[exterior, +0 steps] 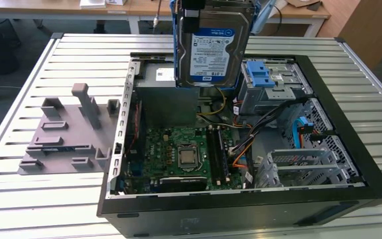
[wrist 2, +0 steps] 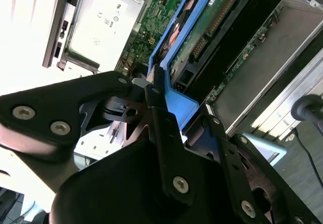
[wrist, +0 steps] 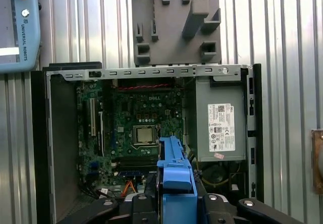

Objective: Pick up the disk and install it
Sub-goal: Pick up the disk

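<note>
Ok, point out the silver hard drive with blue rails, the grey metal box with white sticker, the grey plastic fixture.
Silver hard drive with blue rails [exterior: 212,50]: exterior view, label.
Grey metal box with white sticker [wrist: 222,90]: first wrist view, bare top.
Grey plastic fixture [exterior: 71,132]: exterior view, base.

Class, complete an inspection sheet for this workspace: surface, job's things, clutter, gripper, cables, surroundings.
Surface: slatted metal table carrying an open computer case.
Job's things: disk, upright above the case, not yet seated.
Clutter: grey moulded tray on the table, at the exterior view's left of the case.
Gripper: gripper shut on the disk.
Cables: coloured wires inside the case.
Surroundings: wooden desks behind the table; control pendant near the case.
</note>
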You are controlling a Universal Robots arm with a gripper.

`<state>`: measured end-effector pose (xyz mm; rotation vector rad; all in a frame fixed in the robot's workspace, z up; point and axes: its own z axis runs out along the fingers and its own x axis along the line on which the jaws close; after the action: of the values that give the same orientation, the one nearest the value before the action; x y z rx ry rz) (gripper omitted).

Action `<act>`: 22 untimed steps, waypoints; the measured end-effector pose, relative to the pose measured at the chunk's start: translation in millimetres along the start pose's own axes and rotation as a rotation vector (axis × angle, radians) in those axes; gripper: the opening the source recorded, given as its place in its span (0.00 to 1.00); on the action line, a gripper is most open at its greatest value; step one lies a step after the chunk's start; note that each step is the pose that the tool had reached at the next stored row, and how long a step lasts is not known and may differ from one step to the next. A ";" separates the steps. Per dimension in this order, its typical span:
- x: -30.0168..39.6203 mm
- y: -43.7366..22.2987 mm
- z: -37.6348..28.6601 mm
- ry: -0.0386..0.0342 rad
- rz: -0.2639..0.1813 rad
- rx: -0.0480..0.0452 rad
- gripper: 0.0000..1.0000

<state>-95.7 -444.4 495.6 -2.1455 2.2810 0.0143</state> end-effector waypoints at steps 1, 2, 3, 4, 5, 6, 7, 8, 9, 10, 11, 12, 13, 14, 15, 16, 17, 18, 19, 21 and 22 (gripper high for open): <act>0.0 0.0 0.0 -0.0001 0.000 0.0000 0.37; 0.0 0.0 0.0 0.0000 0.000 0.0000 0.37; 0.0 0.0 0.0 -0.0001 0.000 0.0000 0.37; 0.0 -0.5 0.1 -0.0001 0.000 0.0001 0.37; -0.1 -1.1 0.1 -0.0001 0.000 0.0000 0.37; -0.2 -2.2 0.1 0.0000 0.000 0.0000 0.37; -0.3 -3.8 0.1 0.0000 0.000 0.0000 0.37; -0.4 -6.1 0.1 -0.0001 0.000 0.0000 0.37; -0.6 -8.7 0.1 0.0000 0.000 0.0000 0.37; -0.7 -11.9 0.1 -0.0001 0.000 0.0000 0.37; -0.9 -15.0 0.1 -0.0001 0.000 0.0000 0.37; -1.1 -17.5 0.1 -0.0001 0.000 0.0000 0.37; -1.2 -19.8 0.1 0.0000 0.000 0.0000 0.37; -1.2 -20.4 0.1 0.0000 0.000 0.0000 0.37; -1.2 -20.4 0.1 0.0000 0.000 0.0000 0.37; -1.2 -20.4 0.1 0.0000 0.000 0.0000 0.37; -1.2 -20.5 0.1 0.0000 0.000 0.0000 0.37; -1.2 -20.4 0.2 -0.0001 0.000 0.0001 0.37; -1.3 -20.5 0.1 0.0000 0.000 0.0000 0.37; -1.3 -20.5 0.1 0.0000 0.000 0.0000 0.37; -1.3 -20.6 0.2 -0.0001 0.000 0.0000 0.37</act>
<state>-75.0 -444.4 495.5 -2.1454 2.2810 0.0144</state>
